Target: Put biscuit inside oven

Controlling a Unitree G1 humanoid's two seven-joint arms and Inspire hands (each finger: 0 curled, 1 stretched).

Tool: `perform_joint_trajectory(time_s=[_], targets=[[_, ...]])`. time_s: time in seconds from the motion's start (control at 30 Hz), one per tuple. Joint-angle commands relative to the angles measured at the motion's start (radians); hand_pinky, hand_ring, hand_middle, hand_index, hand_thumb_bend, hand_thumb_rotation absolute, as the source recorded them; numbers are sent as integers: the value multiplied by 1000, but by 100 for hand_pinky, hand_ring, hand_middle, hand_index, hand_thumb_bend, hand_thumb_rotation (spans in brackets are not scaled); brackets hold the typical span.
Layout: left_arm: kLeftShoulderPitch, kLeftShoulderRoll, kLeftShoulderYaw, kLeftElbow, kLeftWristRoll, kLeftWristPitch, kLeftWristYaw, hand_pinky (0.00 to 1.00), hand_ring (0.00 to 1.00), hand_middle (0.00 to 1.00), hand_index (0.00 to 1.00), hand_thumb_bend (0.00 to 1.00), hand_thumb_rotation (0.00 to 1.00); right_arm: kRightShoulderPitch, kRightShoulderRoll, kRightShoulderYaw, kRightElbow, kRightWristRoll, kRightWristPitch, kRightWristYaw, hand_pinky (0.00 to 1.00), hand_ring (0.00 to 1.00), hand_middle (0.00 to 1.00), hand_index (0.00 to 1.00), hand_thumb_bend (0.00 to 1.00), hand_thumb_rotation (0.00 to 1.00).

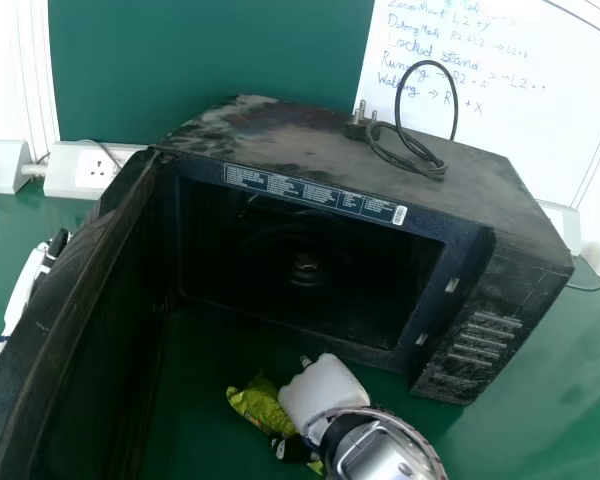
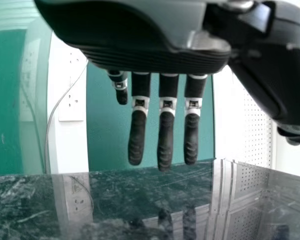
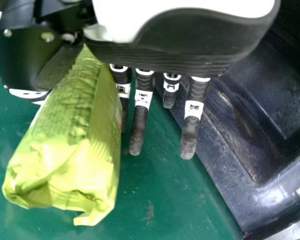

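The oven door (image 1: 55, 320) looms nearest in the head view, swung wide on the robot's left, with the oven (image 1: 460, 250) standing behind it on the green desk (image 1: 210, 440). The right hand (image 1: 323, 390) comes in from the bottom edge and slants forward to the left, in front of the oven's open mouth (image 1: 300, 265). The biscuit packet (image 1: 262, 404), yellow-green, is just beside it, outside the oven. The left hand (image 1: 22, 288) is past the door, well apart from the packet. A coiled cable with a plug (image 1: 358, 126) lies on top of the oven. In the left wrist view, the left hand (image 2: 155, 55) has its fingers (image 2: 166, 142) straight and released, pointing down with nothing in them, the thumb (image 2: 270, 95) spread to the side; they hang above a scuffed, glossy dark surface (image 2: 125, 200) and do not touch it. In the right wrist view, the right hand (image 3: 180, 45) is open, with the packet between its thumb (image 3: 30, 50) and its fingers (image 3: 138, 120), which are nearly straight and point down; the thumb's tip is hidden behind the wrapper. The crimped end faces the camera, and whether the packet's underside touches the desk I cannot tell. The dark oven front runs near the fingers.
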Motion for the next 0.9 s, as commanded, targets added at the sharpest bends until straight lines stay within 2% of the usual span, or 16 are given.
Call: perform_joint_trajectory(time_s=[0.0,0.17,0.2,0.23,0.33,0.37,0.4,0.43,0.5,0.57,0.63,0.73,0.8,0.87], targets=[[12,-3,-1,-12,-14,8,-3,29,37,42,48,51,7,51,8,-5,37,4,7,60,36,38,49,63,64,25],[10,-2,0,-2,-11,-1,-6,29,37,41,48,51,7,43,16,-63,6,60,25,50,40,37,46,64,66,20],[10,-2,1,0,-9,-1,-5,29,37,42,48,51,7,38,15,-73,0,73,26,58,45,40,47,63,70,19],[10,-2,1,1,-7,0,-2,29,37,42,48,51,7,30,16,-82,-6,84,29,71,47,40,47,62,72,18],[9,-3,2,2,-8,6,1,29,37,42,48,51,7,14,21,-110,-29,113,43,97,44,37,44,58,85,15],[9,-4,2,3,-10,7,2,29,37,42,48,51,7,13,20,-121,-37,121,45,94,43,37,43,57,86,15],[7,-4,3,7,-10,2,-1,29,37,42,48,51,7,9,18,-130,-43,125,44,94,45,39,44,58,85,14],[7,-4,3,8,-8,-1,0,29,37,42,48,51,7,5,14,-136,-49,123,41,92,44,39,46,60,71,7],[7,-2,2,12,-5,-6,0,29,37,42,48,51,7,-1,14,-151,-59,120,42,84,43,39,47,65,60,2],[6,-1,3,14,-8,-9,-5,29,37,42,48,51,7,-3,16,-171,-65,121,48,70,44,40,48,67,57,0],[7,-2,4,14,-14,-4,-6,29,37,42,48,51,7,3,21,-198,-73,132,55,34,44,35,47,65,57,0],[7,-1,5,15,-16,-1,-8,29,37,42,48,51,7,3,31,-232,-78,142,77,14,45,37,48,53,53,0],[5,1,4,20,-5,-9,-3,29,37,42,48,51,7,-6,29,-247,-76,148,85,14,49,40,45,51,52,1],[4,2,4,25,-3,-14,-5,29,37,42,48,51,7,-26,24,-252,-70,143,88,36,44,36,47,50,53,1]])
